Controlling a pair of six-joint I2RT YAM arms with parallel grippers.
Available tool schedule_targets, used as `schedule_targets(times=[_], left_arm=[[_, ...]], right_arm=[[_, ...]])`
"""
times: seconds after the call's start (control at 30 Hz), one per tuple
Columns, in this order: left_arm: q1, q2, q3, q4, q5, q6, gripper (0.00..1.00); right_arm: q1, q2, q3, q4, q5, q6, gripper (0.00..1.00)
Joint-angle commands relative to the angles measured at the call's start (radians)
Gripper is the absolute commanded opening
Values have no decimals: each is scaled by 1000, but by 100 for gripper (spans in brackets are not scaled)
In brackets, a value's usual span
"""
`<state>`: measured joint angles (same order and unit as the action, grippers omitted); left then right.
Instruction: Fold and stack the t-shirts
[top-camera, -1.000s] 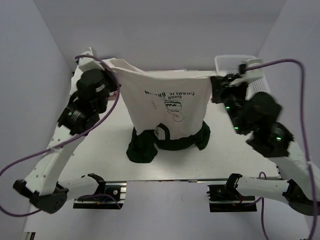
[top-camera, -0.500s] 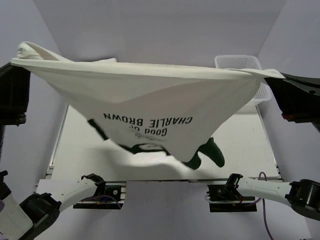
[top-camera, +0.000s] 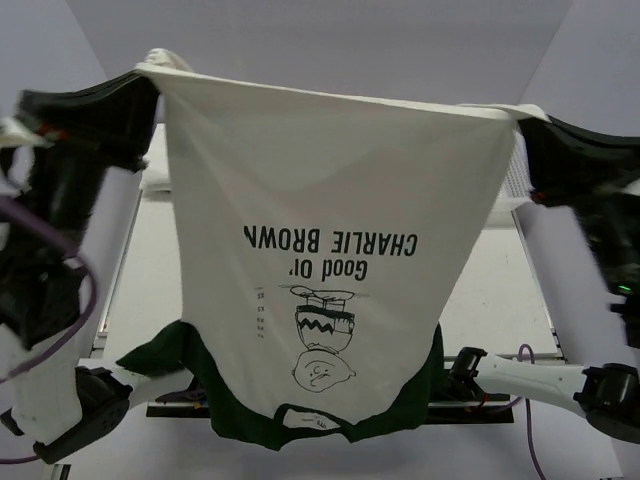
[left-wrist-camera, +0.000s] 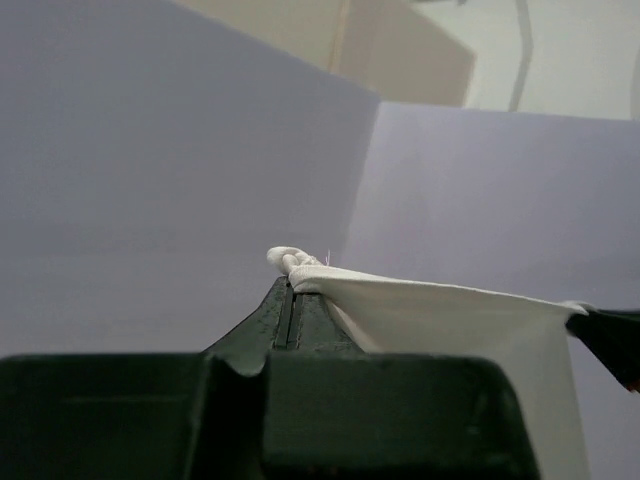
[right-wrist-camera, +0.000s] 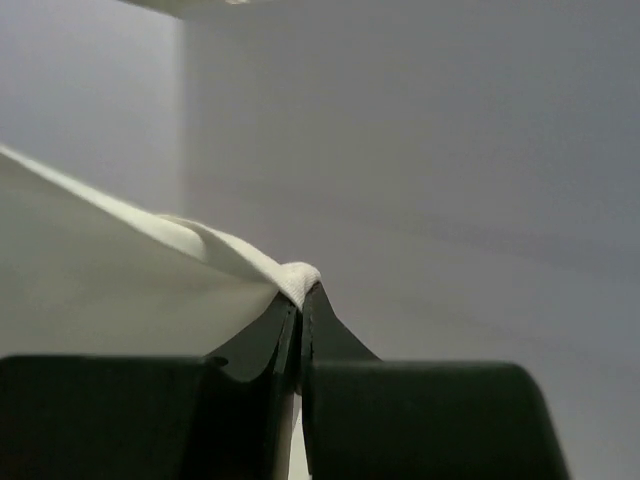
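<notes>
Looks partway through the task: this shirt not yet folded, folded white cloth already lying at the table's far left corner. Holds the cream-white cloth t-shirt with dark green sleeves and collar and black lettering spread like a flat curtain high above the white table, hem uppermost, collar and sleeves lowest, print upside down toward the top camera. Pinches one hem corner in the black left gripper, jaws pressed together on a small wad of cloth, above the table's left side. Pinches the other corner in the black right gripper likewise, jaws closed tight on a doubled bit of hem, above the table's right side. Calls, as a judgement, for nearly everything yet with this shirt: laying the shirt flat on the table, folding sleeves and body, then stacking. Cannot tell whether any further shirts lie on the table, hidden behind the cloth if present. Shows the hem edge taut and nearly straight between the two corners, side edges falling free, collar overlapping the table's near edge in the top view. Hides most of the table; shows only bare strips at its left and right sides, plus part of the folded cloth and a white plastic lattice basket at its far right corner, just beside the right gripper and worth keeping clear of when lowering. Probably offers room in the table's middle, though unconfirmed.
</notes>
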<state>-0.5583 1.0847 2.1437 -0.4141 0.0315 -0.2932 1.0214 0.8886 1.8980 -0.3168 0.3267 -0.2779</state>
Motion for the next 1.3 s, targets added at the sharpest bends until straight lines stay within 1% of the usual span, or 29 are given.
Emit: schedule_targets(times=[0.0,0.03,0.07,0.1,0.13,0.17,0.23,0.3,0.37,0.4,0.47,0.5,0.6,0.63,0.7,0.73,0.77,0.8,0.83,0.87,0.9,0.93,0.97,1.0,1.03,1.07,1.13,1.17,1.27], left_arm=[[9,73,-146,32,-195,40,0],[9,86,-204,52,-303,57,0],[9,86,-267,116,-356,72,0],[9,86,-404,164,-420,90,0],[9,86,-474,252,-553,91,0],[9,86,-537,291,-600,91,0],[9,139,-684,354,-695,91,0],[18,202,-751,391,-732,91,0],[43,341,-751,376,-765,43,0],[67,394,-733,376,-765,43,0],[90,504,-699,376,-756,43,0],[113,620,-636,376,-745,43,0],[153,788,-476,363,-674,43,0],[162,896,-431,363,-633,43,0],[176,1006,-295,373,-599,68,0],[190,1059,-244,373,-570,83,0],[190,1178,-188,382,-561,94,13],[202,1240,-56,382,-547,103,25],[215,1303,15,373,-547,126,45],[215,1369,97,351,-547,126,99],[224,1490,275,318,-507,126,99],[224,1529,339,301,-474,126,99],[235,1544,378,288,-446,115,99],[235,1535,351,288,-414,115,99],[235,1470,297,338,-398,106,99],[235,1424,159,371,-380,106,99],[235,1342,56,391,-364,92,99],[235,1293,20,371,-364,83,99],[224,1244,19,246,-354,83,99]], right_arm=[[-1,67,-146,276,421,-179,0],[-1,88,-281,417,481,-217,0],[-6,117,-330,578,589,-360,0],[-12,143,-376,673,686,-418,0],[-20,174,-519,858,731,-584,0],[-36,208,-563,1038,744,-624,0],[-61,243,-634,1116,755,-636,0],[-147,328,-669,1055,739,-492,0],[-228,405,-677,931,674,-399,0],[-275,471,-669,915,660,-286,0],[-335,573,-653,904,614,-258,0],[-363,643,-619,891,611,-238,0],[-417,795,-480,773,546,-167,0],[-455,900,-417,742,460,-140,0],[-480,963,-355,659,420,-87,0],[-513,1059,-268,612,338,-34,0],[-527,1091,-236,581,313,-15,0],[-552,1165,-200,559,289,2,0],[-578,1249,-51,488,231,32,0],[-605,1342,13,457,218,43,0],[-616,1393,167,409,169,51,9],[-630,1444,255,369,152,68,22],[-662,1568,408,226,125,91,34],[-670,1587,503,200,115,95,45],[-687,1575,504,190,106,101,75],[-689,1554,445,199,100,118,90],[-690,1451,339,238,32,146,90],[-692,1378,168,274,9,151,90],[-679,1262,26,265,-77,163,90]])
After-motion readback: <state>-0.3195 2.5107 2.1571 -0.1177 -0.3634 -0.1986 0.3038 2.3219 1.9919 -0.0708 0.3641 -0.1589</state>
